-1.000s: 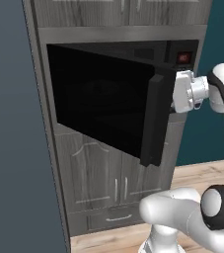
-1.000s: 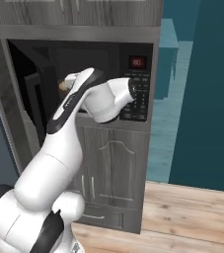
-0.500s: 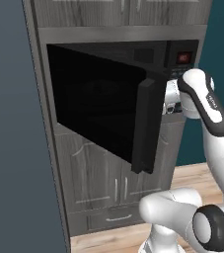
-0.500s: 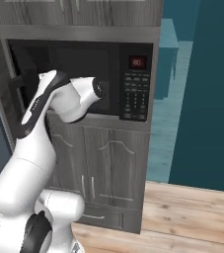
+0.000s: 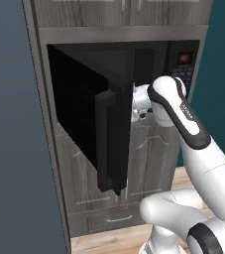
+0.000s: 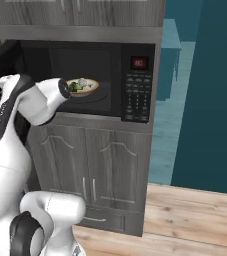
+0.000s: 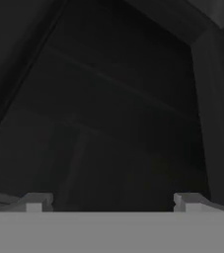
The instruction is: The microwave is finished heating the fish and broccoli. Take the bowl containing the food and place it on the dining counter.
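The claw [image 7: 112, 201] stands wide open and holds nothing; in the hand view its two finger tips [image 7: 34, 202] rise far apart at the bottom edge, with only the dark inner face of the microwave [image 6: 85, 80] door beyond them. The wide spread fits a push on the door's inner side to open it further, which is judged to be the step in hand. The hand sits at the mouth of the microwave, at its left side, with the white forearm bent in from below.

The microwave door [image 5: 91, 126] hangs swung out to the left of the opening, its edge toward the left base camera, so the cavity is free for the arm to enter.

The bowl [image 6: 83, 86] rests on the microwave's dark floor plate, near the middle of the cavity and to the right of the wrist as the right base view shows it. It sits upright, with the pale fish [image 6: 83, 82] and the green broccoli [image 6: 74, 86] inside it. The claw is at the door, well to the left of the bowl; whether the finger tips touch the door cannot be told, since the wrist hides them there.

The button panel [image 6: 136, 95] with its red display lies at the microwave's right side, well clear of the arm.
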